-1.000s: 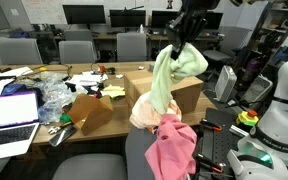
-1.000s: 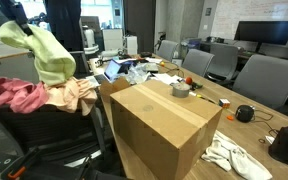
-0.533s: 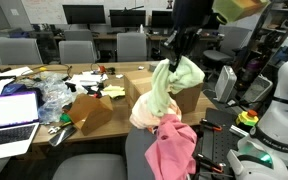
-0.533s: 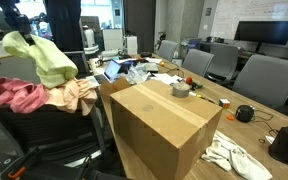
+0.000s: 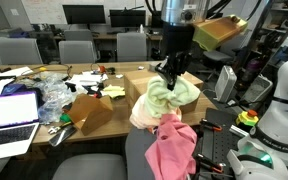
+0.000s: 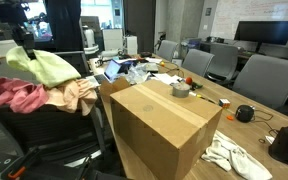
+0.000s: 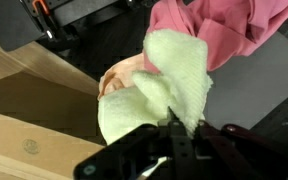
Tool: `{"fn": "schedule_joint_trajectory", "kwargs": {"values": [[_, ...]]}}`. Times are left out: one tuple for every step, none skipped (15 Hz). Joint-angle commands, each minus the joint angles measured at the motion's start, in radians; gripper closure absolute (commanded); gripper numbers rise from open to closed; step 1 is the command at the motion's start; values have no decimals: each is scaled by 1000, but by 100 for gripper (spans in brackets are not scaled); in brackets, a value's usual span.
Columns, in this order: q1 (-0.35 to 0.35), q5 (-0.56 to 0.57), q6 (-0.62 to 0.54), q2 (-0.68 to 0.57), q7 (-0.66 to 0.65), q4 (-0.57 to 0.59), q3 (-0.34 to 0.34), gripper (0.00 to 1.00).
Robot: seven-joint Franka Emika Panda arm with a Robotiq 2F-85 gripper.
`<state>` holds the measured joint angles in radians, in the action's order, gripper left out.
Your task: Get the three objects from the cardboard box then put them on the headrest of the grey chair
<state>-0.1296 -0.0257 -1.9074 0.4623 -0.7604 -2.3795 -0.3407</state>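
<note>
Within the last second the tool (image 5: pixel 171 72) had sunk from high up to just above the headrest of the grey chair (image 6: pixel 54 130) – still clamped on the pale green cloth (image 5: pixel 172 95), beside the pink cloth (image 5: pixel 171 148) and peach cloth (image 5: pixel 142 112) – so the third drop looked close.

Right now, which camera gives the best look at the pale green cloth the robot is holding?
The wrist view: the green cloth fills the middle of the frame up close, pinched in the gripper, with the pink cloth just beyond. In both exterior views the green cloth looks much smaller, bunched beneath the gripper.
</note>
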Motion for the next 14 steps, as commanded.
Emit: {"fn": "schedule_joint_trajectory", "kwargs": {"values": [[-16, -33, -9, -67, 7, 18, 8, 99], [-13, -26, -10, -83, -8, 19, 4, 99], [-16, -30, -11, -98, -4, 19, 8, 99], [-16, -29, -12, -110, -8, 18, 8, 99], [-17, -31, -10, -121, -8, 17, 10, 99], [-17, -31, -9, -131, -12, 16, 11, 99], [-17, -32, -11, -140, -15, 14, 13, 99], [-18, -38, -11, -145, -14, 12, 16, 99], [-19, -40, -11, -150, -16, 10, 18, 99], [-18, -42, -15, -155, -22, 7, 19, 99], [-18, -46, -18, -160, -28, 5, 19, 99], [-17, -43, -23, -166, -41, 2, 17, 99], [-18, -42, -31, -170, -53, 0, 16, 99], [-18, -41, -40, -178, -65, -2, 14, 99]]}}
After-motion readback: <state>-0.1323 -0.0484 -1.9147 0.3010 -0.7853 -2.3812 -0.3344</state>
